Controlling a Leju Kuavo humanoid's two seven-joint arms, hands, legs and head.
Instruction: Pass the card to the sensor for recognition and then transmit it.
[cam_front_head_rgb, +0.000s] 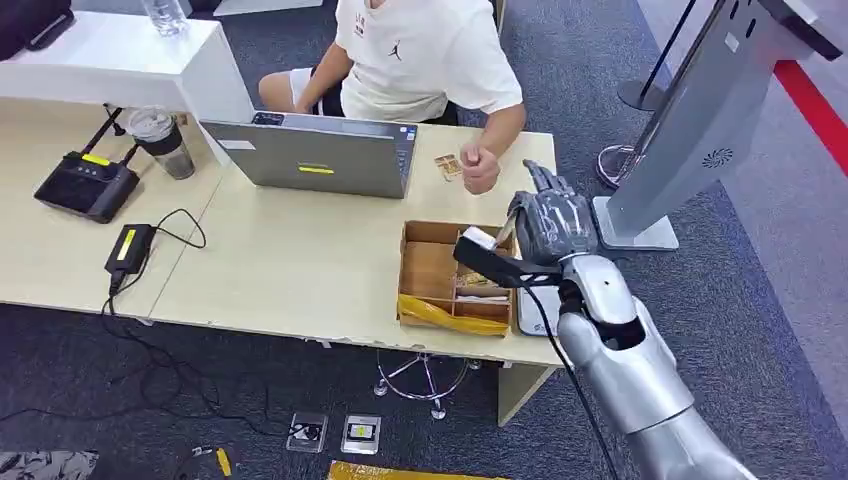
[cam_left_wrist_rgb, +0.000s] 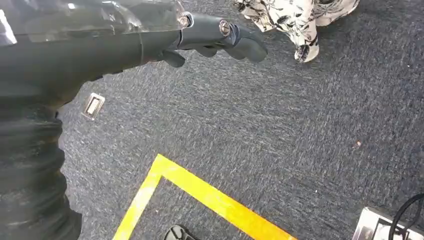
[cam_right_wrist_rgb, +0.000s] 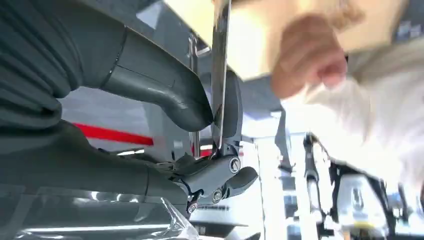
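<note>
**Card pinched in the right hand above the tray, beside the sensor stand**

The pale wooden desk (cam_front_head_rgb: 300, 260) spans the head view, with dark grey carpet (cam_left_wrist_rgb: 280, 130) around it; the left wrist view shows a yellow floor line (cam_left_wrist_rgb: 210, 195) crossing that carpet. A grey kiosk-like sensor stand (cam_front_head_rgb: 690, 120) rises at the desk's right end, its base (cam_front_head_rgb: 635, 225) just beside the right hand (cam_front_head_rgb: 550, 225). A person in a white T-shirt (cam_front_head_rgb: 425, 50) sits at the far side of the desk, one fist (cam_front_head_rgb: 480, 170) resting on the desktop near a small brown item that is too small to identify. An open grey laptop (cam_front_head_rgb: 320, 155) stands in front of the person. A cardboard tray (cam_front_head_rgb: 425, 270) with compartments sits near the desk's front edge, holding yellow packaging (cam_front_head_rgb: 450, 315).

The right hand hovers over the tray's right edge. In the right wrist view the thumb (cam_right_wrist_rgb: 165, 95) and a finger (cam_right_wrist_rgb: 232, 115) clamp a thin card (cam_right_wrist_rgb: 219, 65) seen edge-on — held upright between them.

The left hand (cam_left_wrist_rgb: 200, 37) hangs over the carpet, fingers loosely extended and holding nothing.

On the desk's left part lie a black router (cam_front_head_rgb: 85, 185), a lidded cup (cam_front_head_rgb: 160, 140) and a black power adapter (cam_front_head_rgb: 130, 245).
</note>
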